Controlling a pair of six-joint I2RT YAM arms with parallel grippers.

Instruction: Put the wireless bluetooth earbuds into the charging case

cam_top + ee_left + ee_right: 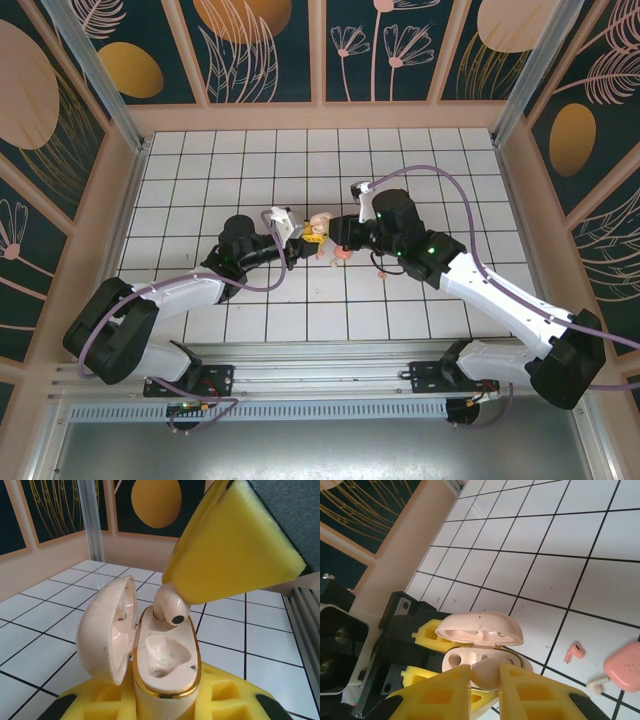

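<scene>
My left gripper (165, 702) is shut on a cream charging case (167, 662) with a gold rim, held upright with its lid (107, 627) swung open to the left. The near socket of the case is empty. A cream earbud (170, 607) stands with its stem in the far socket, and my right gripper (485, 682) is shut on it. In the right wrist view the earbud (485, 672) sits between the yellow pads just below the open lid (480, 628). From above, both grippers (300, 238) (330, 232) meet over the middle of the table around the case (318, 224).
A salmon-pink case (624, 669) lies shut on the white tiles to the right, with a pale earbud (597, 682) beside it and a pink earbud (575, 651) a little to its left. From above, this pink case (341, 256) lies just in front of the grippers.
</scene>
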